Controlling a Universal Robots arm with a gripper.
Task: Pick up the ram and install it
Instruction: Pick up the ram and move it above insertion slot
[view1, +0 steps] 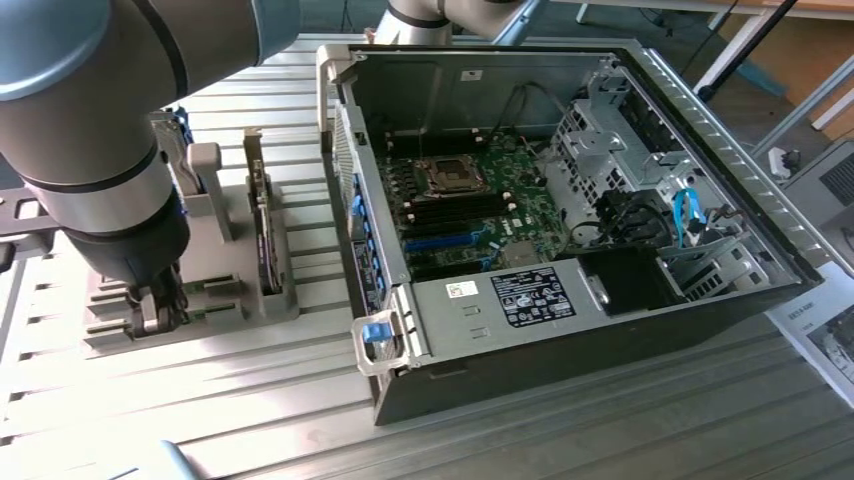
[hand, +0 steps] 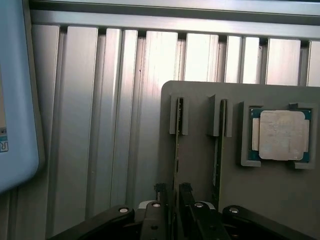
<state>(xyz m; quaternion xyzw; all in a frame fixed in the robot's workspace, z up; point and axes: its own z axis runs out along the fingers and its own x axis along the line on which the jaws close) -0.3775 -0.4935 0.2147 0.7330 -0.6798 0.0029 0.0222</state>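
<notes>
The ram (hand: 176, 150) stands on edge in a slot of the grey holder plate (hand: 195, 165), seen as a thin dark green strip. My gripper (hand: 172, 191) is low over it and open, one black fingertip (hand: 160, 190) on each side of the strip near its middle; I cannot tell whether they touch it. In the exterior view the gripper (view1: 158, 308) is down at the grey holder (view1: 200, 300) on the exterior view's left, beside the open computer case (view1: 561, 330). The motherboard (view1: 467, 205) with its long dark memory slots lies inside the case.
A second thin board (hand: 218, 145) stands in the neighbouring slot. A square silver processor (hand: 280, 135) sits in a pocket of the holder. A tall dark card (view1: 267, 235) stands upright in the holder. A pale blue arm housing (hand: 17, 100) is close by. The table is ribbed aluminium (hand: 100, 125).
</notes>
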